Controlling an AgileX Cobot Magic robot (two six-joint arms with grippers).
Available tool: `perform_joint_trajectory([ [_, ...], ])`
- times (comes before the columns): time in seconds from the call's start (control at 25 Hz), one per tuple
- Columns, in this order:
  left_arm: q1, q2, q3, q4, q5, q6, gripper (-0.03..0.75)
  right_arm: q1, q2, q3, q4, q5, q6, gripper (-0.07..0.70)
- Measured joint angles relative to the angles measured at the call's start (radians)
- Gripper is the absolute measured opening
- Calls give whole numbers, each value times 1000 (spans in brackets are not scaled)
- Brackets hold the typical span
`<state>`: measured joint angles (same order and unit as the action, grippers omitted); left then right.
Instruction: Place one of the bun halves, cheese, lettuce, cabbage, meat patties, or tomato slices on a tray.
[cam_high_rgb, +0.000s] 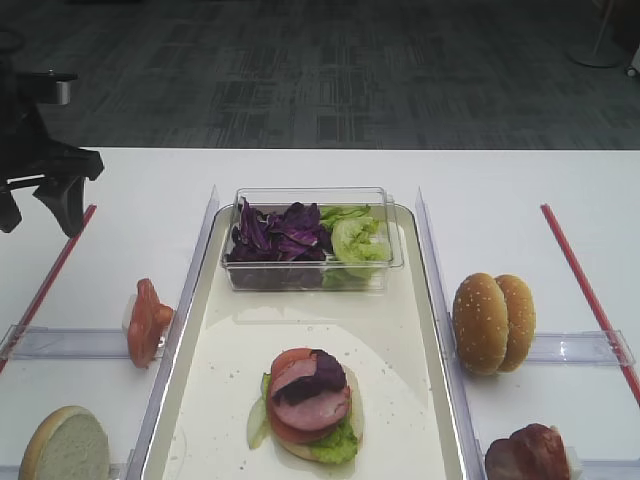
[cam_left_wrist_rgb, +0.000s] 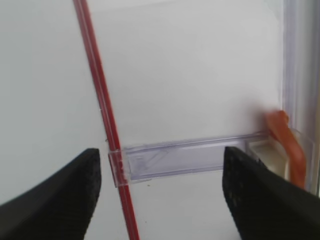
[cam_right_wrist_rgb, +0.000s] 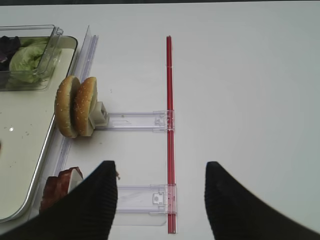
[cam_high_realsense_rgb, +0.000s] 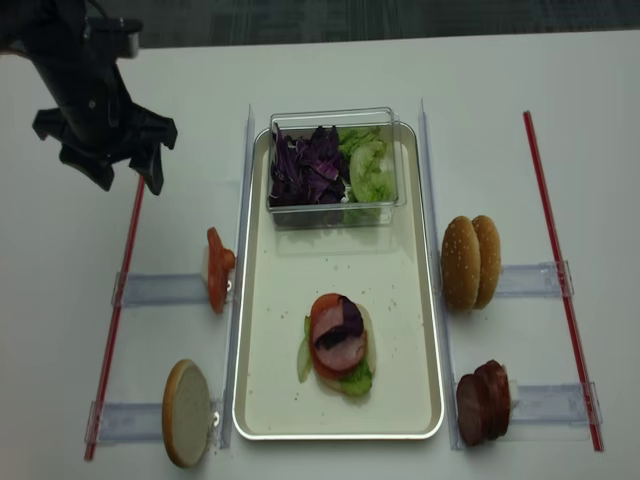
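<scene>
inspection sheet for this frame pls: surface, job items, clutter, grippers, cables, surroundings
Surface: white table, two red strips.
Job's things: tray holds a stack of bun, lettuce, tomato, meat, cabbage on top; clear box of cabbage and lettuce on the tray's far end; bun halves, meat patties, tomato slices, cut bun half stand in clear holders beside it.
Clutter: nothing seen.
Grippers: left gripper raised, jaws open, empty; right gripper open, empty.
Cables: nothing seen.
Surroundings: dark carpet.
</scene>
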<state>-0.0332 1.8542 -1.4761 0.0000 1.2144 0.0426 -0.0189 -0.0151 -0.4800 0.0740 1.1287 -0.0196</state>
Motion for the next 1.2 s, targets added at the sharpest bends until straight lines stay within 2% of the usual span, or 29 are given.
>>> perform_joint_trajectory([
  [0.2,43,0,0,0,0,5,472,0,0,0,0,0,0,426],
  [0.6,45,-16,0,0,2,28,472,0,0,0,0,0,0,426],
  [0.92,64,-132,0,0,8,39,472,0,0,0,0,0,0,426],
  [1.2,74,-265,85,0,14,41,472,0,0,0,0,0,-2,426],
])
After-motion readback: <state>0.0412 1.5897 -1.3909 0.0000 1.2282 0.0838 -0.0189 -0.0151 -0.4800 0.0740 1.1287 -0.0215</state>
